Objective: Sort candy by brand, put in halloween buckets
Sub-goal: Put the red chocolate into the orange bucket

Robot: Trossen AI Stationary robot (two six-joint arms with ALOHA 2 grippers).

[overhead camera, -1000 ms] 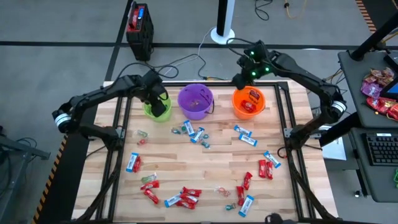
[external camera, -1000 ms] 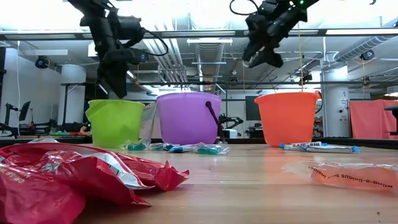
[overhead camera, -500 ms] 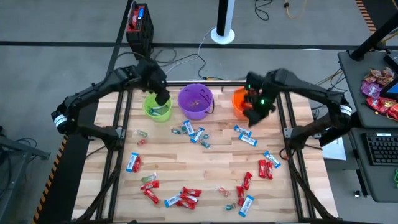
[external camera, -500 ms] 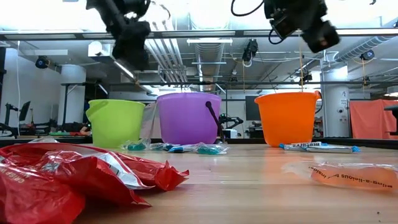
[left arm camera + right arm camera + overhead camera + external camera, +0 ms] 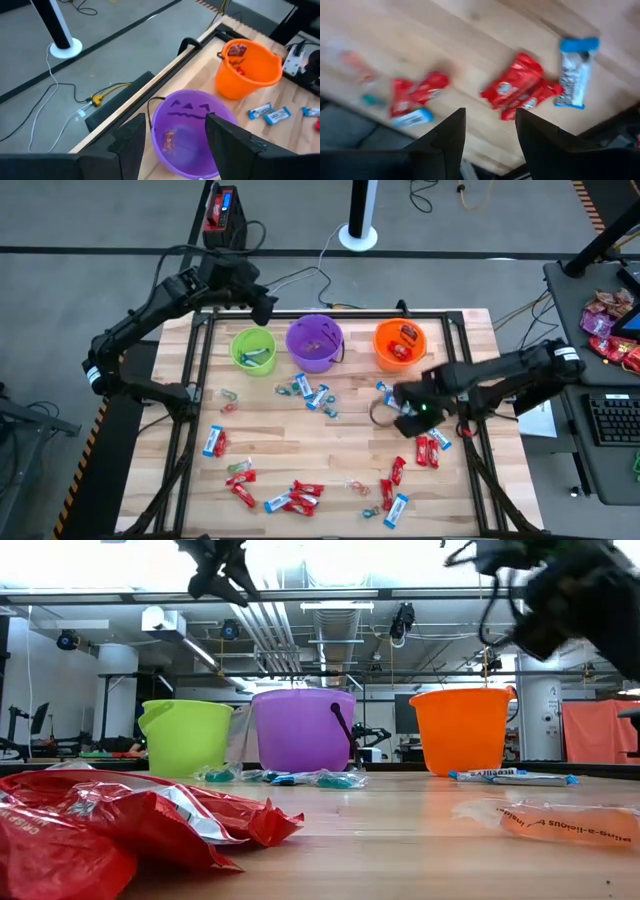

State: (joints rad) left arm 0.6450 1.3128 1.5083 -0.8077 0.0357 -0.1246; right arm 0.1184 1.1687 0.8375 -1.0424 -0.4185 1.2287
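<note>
**Both claws open and empty above the sorting table**

We see the light wooden slatted table [image 5: 330,450] first. Along its far edge stand three round plastic pails in a row: lime green pail [image 5: 252,349], purple pail [image 5: 315,342] with a jack-o'-lantern face, and orange pail [image 5: 400,344]. The orange pail holds red-wrapped pieces; the purple pail holds one small piece on its floor; the green pail holds blue-and-white wrapped candy.

We find the left gripper [image 5: 262,305] raised above the table's far edge, behind the green pail and well clear of it. In the left wrist view its two dark fingers [image 5: 131,142] stand moderately apart with nothing between them, framing the purple pail [image 5: 192,132].

We find the right gripper [image 5: 400,402] low over the table in front of the orange pail, near a blue-and-white wrapped candy [image 5: 393,392]. In the right wrist view its fingers [image 5: 445,142] stand moderately apart and empty, touching nothing, above red-wrapped candies [image 5: 512,86] and a blue-and-white one [image 5: 575,70] on the wood.

The remaining wrapped candies lie loose: a cluster of blue-and-white pieces [image 5: 312,394] in front of the purple pail, and red pieces [image 5: 300,497] near the front edge.
</note>
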